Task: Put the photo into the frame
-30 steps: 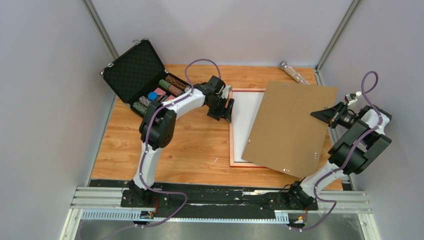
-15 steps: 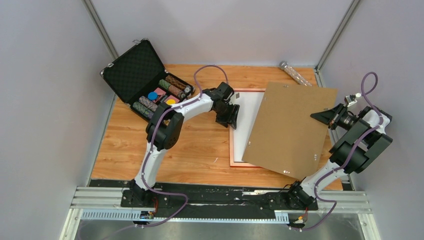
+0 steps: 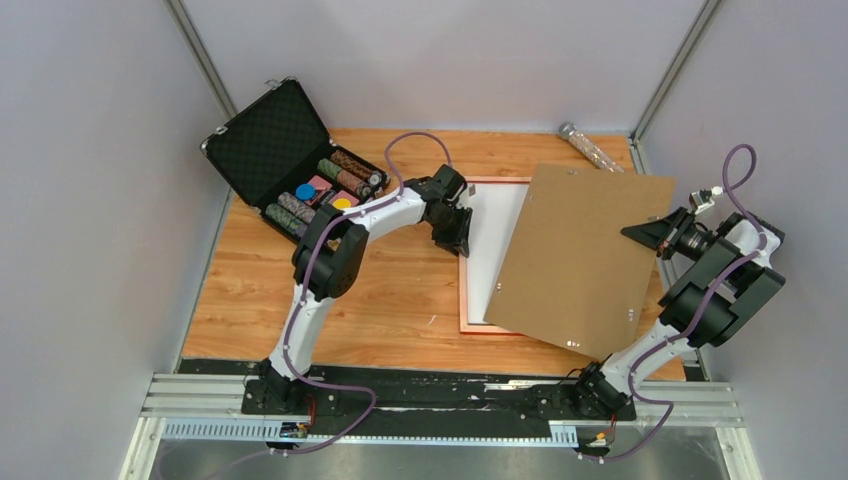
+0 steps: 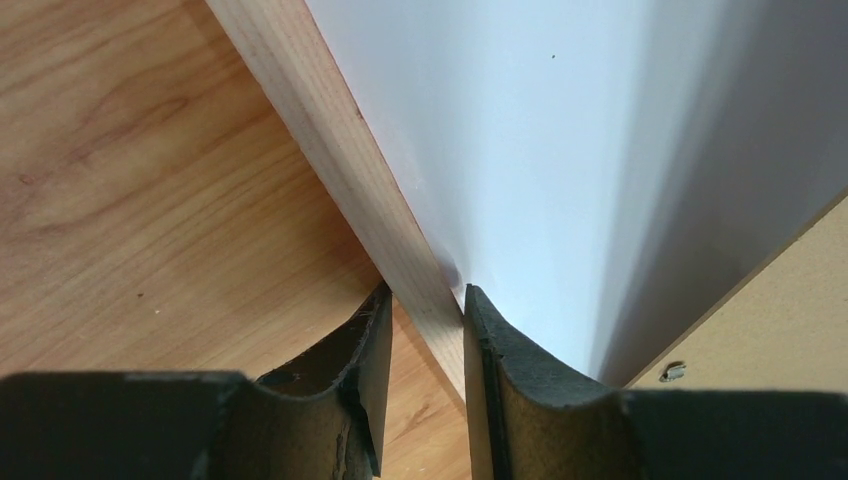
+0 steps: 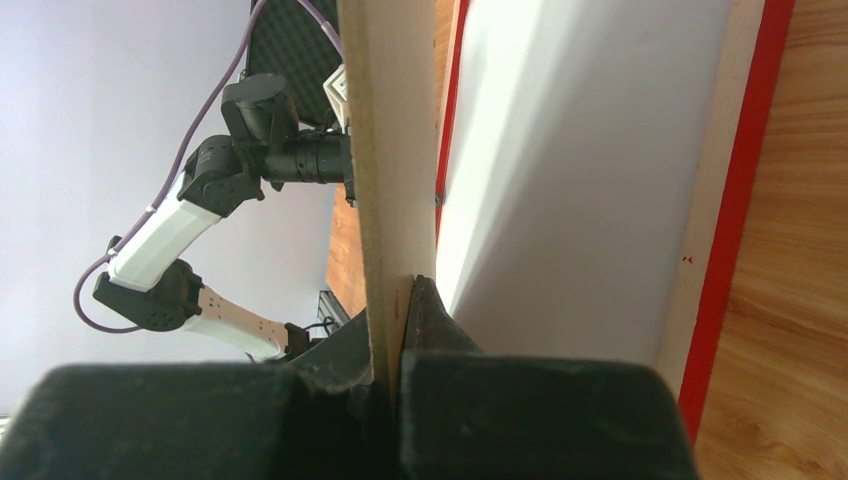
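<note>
The frame (image 3: 465, 285) lies on the table with its plain light-wood back up. The photo (image 3: 492, 235) lies inside it, white back up. My left gripper (image 3: 458, 230) is at the frame's left rail. In the left wrist view its fingers (image 4: 500, 350) straddle the rail (image 4: 345, 170), one outside on the table and one on the photo (image 4: 560, 150), closed against the rail. My right gripper (image 3: 652, 231) is shut on the right edge of the brown backing board (image 3: 580, 255) and holds it tilted over the frame's right half. In the right wrist view the board (image 5: 385, 150) stands edge-on.
An open black foam-lined case (image 3: 270, 140) holding poker chips (image 3: 325, 185) stands at the back left. A clear tube (image 3: 588, 145) lies at the back right. Grey walls close in both sides. Bare wooden table (image 3: 330, 300) lies left of the frame.
My left gripper has moved slightly and closed on the frame's left rail. The backing board has not moved. Little changed in the last half second.
</note>
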`<state>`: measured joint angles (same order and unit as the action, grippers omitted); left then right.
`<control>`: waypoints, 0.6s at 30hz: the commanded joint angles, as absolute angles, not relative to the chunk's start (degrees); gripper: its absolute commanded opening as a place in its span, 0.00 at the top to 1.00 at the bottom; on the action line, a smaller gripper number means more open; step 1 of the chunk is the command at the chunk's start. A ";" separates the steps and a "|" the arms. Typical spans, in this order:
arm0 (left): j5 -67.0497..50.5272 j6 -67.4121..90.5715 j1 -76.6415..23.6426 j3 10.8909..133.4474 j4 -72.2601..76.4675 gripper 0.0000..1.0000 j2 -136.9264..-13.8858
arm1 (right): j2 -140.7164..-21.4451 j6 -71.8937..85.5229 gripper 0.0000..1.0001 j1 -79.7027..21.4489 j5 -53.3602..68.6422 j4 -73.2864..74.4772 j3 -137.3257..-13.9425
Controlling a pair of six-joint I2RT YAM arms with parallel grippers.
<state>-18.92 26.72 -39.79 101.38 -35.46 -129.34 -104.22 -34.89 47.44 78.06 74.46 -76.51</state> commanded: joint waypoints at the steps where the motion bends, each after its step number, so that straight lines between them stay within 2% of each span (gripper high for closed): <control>1: -16.57 27.17 -40.08 99.24 -33.70 0.78 -128.96 | -102.35 -35.34 1.00 48.16 83.06 77.52 -76.56; 7: -14.02 27.88 -39.93 96.56 -32.75 1.00 -127.27 | -102.22 -35.52 1.00 48.03 83.34 77.52 -76.20; 18: -13.33 28.90 -36.39 88.89 -28.77 1.00 -122.20 | -102.02 -34.57 1.00 44.74 85.37 77.52 -75.65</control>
<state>-17.41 30.26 -38.85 93.41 -27.81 -125.23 -104.16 -35.24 46.46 78.52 74.54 -75.75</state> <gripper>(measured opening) 0.348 0.006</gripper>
